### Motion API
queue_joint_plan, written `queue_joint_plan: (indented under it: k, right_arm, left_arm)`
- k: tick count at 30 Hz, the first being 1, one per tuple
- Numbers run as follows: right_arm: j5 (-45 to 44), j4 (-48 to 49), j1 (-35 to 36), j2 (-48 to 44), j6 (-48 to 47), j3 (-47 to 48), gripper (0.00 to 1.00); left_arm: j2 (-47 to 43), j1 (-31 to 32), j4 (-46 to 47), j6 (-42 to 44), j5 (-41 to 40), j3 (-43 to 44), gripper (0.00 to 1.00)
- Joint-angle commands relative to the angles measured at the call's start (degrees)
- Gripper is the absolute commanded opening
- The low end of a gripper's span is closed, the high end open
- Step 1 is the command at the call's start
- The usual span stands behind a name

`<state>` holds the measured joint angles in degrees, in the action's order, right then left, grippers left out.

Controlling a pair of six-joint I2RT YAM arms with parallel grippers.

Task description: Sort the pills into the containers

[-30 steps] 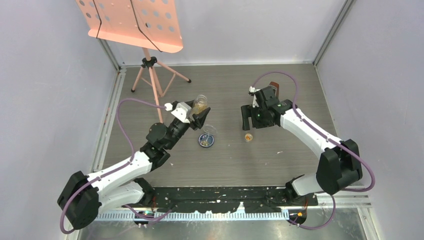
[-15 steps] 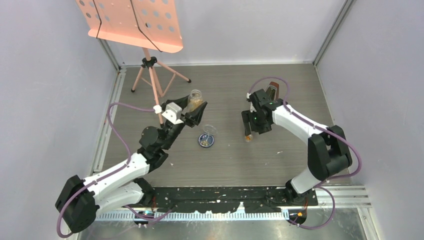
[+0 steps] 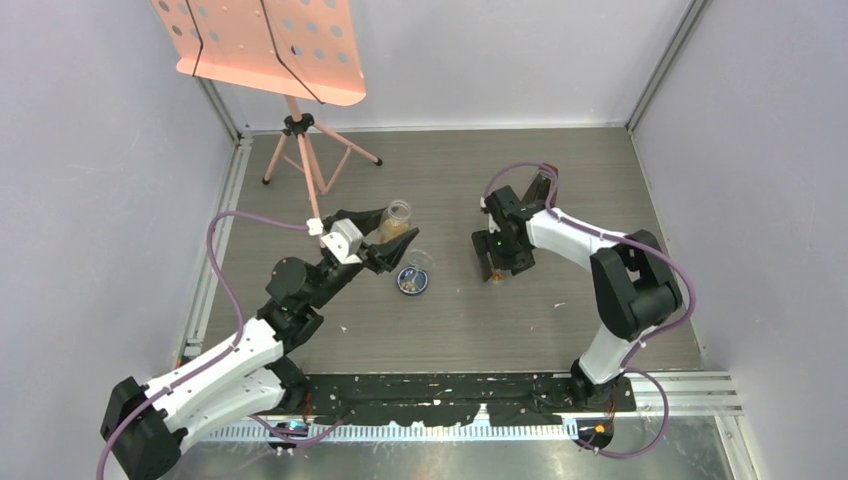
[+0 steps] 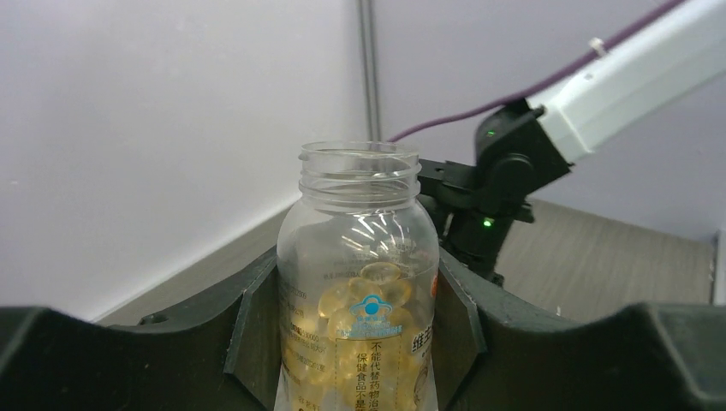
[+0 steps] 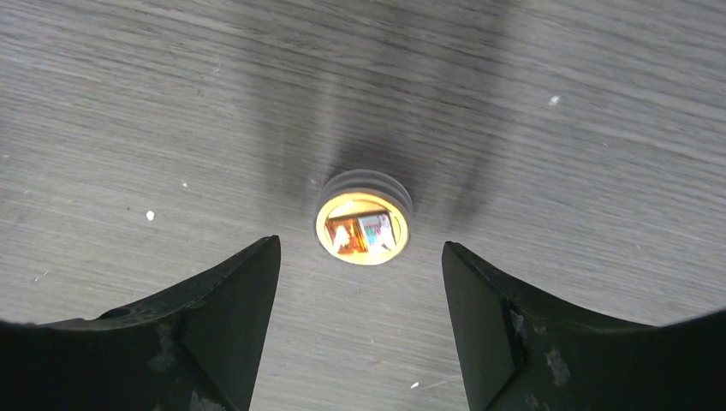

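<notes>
My left gripper (image 3: pixel 390 238) is shut on a clear bottle (image 3: pixel 397 218) partly filled with yellowish pills (image 4: pixel 370 295). The bottle (image 4: pixel 360 257) has no cap, and its open mouth points away from the wrist. Just right of that gripper a small dark-blue dish (image 3: pixel 424 283) sits on the table with a few pills (image 3: pixel 409 285) in it. My right gripper (image 3: pixel 496 262) hangs open right above the bottle's round cap (image 5: pixel 363 227), which lies flat on the table. In the right wrist view the cap lies just beyond the gap between the fingertips (image 5: pixel 257 265) of the right gripper (image 5: pixel 360 244), touching neither.
A pink music stand (image 3: pixel 268 45) on a tripod (image 3: pixel 305 150) rises at the back left. A brown object (image 3: pixel 542 184) stands behind the right arm. A clear round piece (image 3: pixel 420 260) lies against the dish's far side. Small white flecks (image 3: pixel 558 305) dot the wood-grain floor, and walls close in the sides.
The left arm has risen a little with the bottle. The right gripper has come down over the cap, narrowing a little and reopening.
</notes>
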<state>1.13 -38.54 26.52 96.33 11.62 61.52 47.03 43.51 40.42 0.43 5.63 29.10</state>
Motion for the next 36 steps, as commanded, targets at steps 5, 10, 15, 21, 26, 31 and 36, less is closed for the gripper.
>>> queue_joint_plan:
  k: [5, 10, 15, 21, 26, 31, 36]
  right_arm:
    - [-4.7, 1.1, 1.1, 4.1, 0.4, 2.2, 0.69]
    - [-5.5, 1.2, 1.4, 4.2, 1.7, 2.2, 0.58]
    - [-4.7, 1.2, 1.4, 4.5, 1.9, 2.6, 0.43]
    - [-3.0, 0.5, 1.4, 2.6, 0.6, 4.5, 0.3]
    - [4.9, -2.3, 1.4, -4.2, -0.1, 8.9, 0.3]
    - [13.8, -6.1, 1.4, -10.6, -1.7, 14.7, 0.3]
    - [23.9, -10.8, 1.3, -15.2, -8.2, 23.3, 0.31]
  left_arm:
    - [-3.3, 0.0, -9.5, -0.1, 13.8, 1.6, 0.12]
    - [-4.5, -0.3, -13.4, 0.2, 16.6, 2.0, 0.12]
    - [-5.0, -0.6, -14.1, 1.5, 16.8, 1.3, 0.12]
    - [-4.3, -0.6, -13.2, 1.9, 16.6, 0.6, 0.11]
    - [-2.3, -0.7, -12.6, 0.9, 17.4, 0.5, 0.11]
    - [-0.6, -1.8, -9.8, -0.1, 20.4, -0.3, 0.11]
    - [-0.4, -3.3, -15.0, -1.4, 25.6, 1.1, 0.11]
